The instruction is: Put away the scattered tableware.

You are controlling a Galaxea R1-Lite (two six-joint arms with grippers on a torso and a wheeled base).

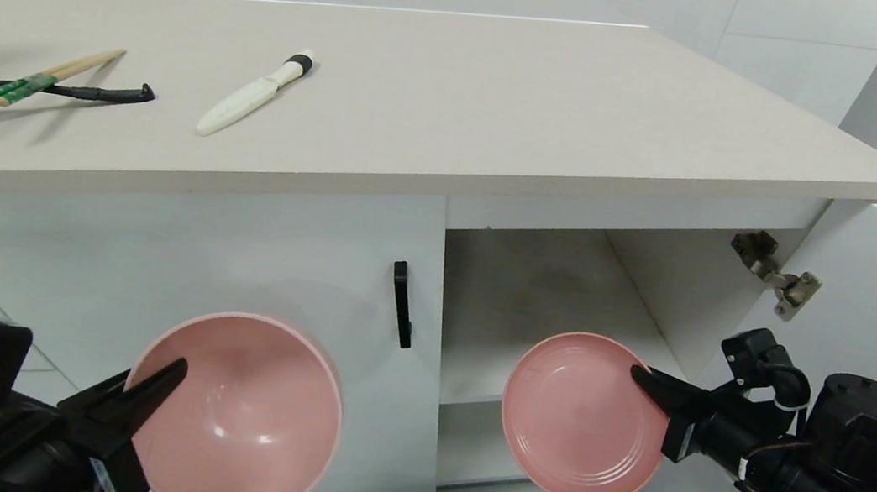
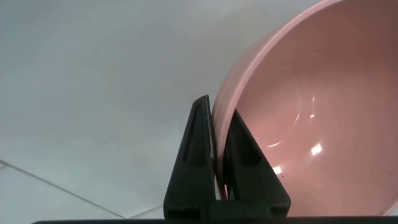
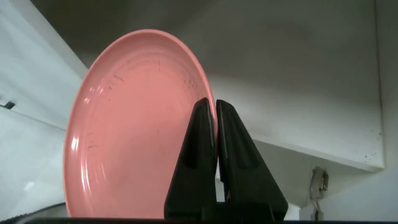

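The plate [image 1: 581, 417] hangs on edge just in front of the open right compartment [image 1: 534, 292] of the cabinet [image 1: 152, 234]. The right gripper [image 1: 639, 376] pinches its rim, with the 2 fingers shut tight on it. The bowl [image 1: 247, 416] is held tilted in front of the cabinet's closed door [image 1: 301, 262], beside the black handle [image 1: 401, 305], and the left gripper [image 1: 172, 372] is clamped narrow over its rim. On top of the cabinet lie a pale knife [image 1: 255, 92], a pair of chopsticks [image 1: 50, 75] and a black utensil [image 1: 98, 94], all well apart from both arms. The step in hand looks like stowing the 2 pink pieces, plate first, since it already faces the opening. The next move probably calls for carrying the plate inward over the cabinet's shelf, laying it flat and keeping clear of the hinge [image 1: 773, 277] before letting go.
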